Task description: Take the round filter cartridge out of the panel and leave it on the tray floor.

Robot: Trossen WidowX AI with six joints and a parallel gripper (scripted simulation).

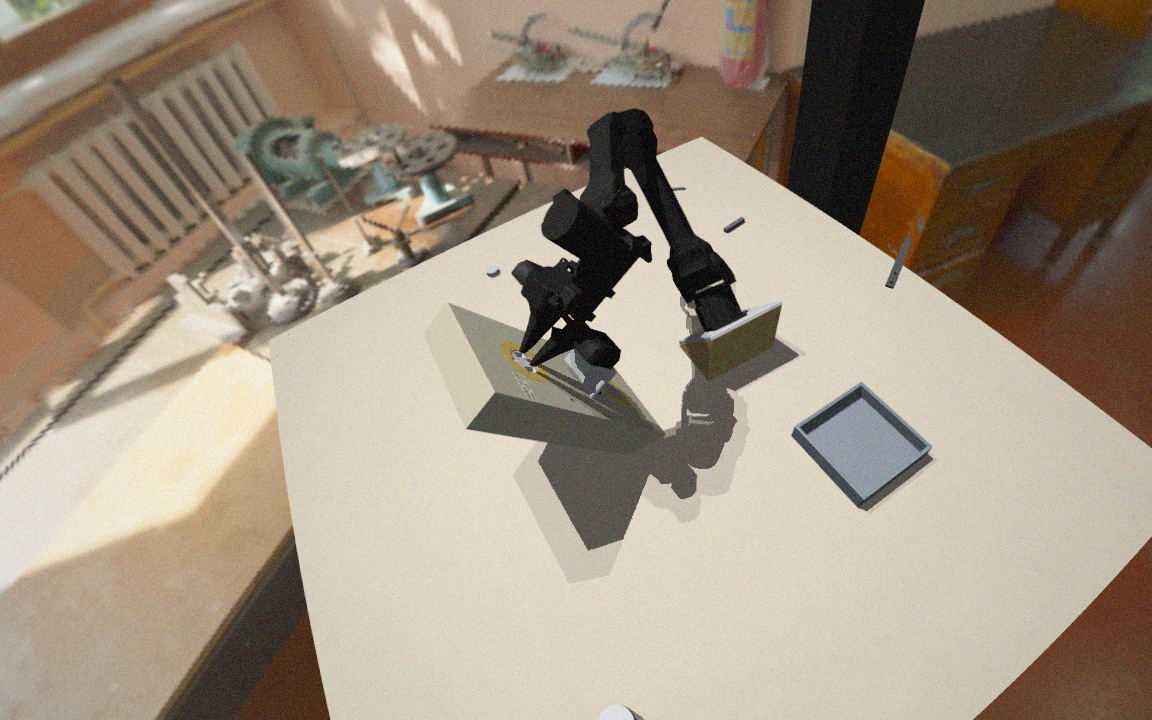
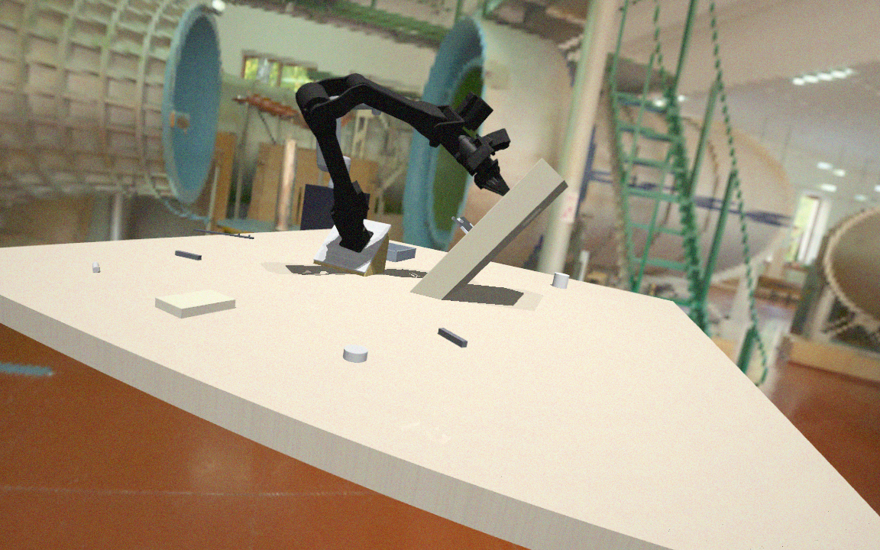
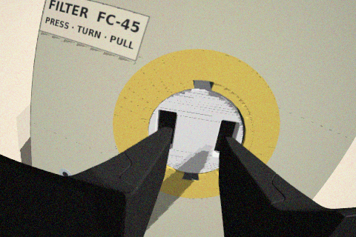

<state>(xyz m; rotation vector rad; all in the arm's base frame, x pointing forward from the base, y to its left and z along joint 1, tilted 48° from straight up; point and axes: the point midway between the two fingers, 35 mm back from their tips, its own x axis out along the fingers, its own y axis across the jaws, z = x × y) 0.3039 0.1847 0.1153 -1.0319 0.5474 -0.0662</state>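
The round white filter cartridge sits in the tilted grey-green service panel, inside a yellow ring with notches at top and bottom. Its two dark slots lie left and right in the wrist view. My gripper is partly open with nothing held. Its fingertips are at the cartridge face, one over the lower part of each slot; whether they are inside the slots I cannot tell. The blue-grey tray is empty on the table.
A small raised plate stands out from the panel's lower part. The robot's wedge base is between panel and tray. A pale slab, a white disc, a dark bar and a white cylinder lie around.
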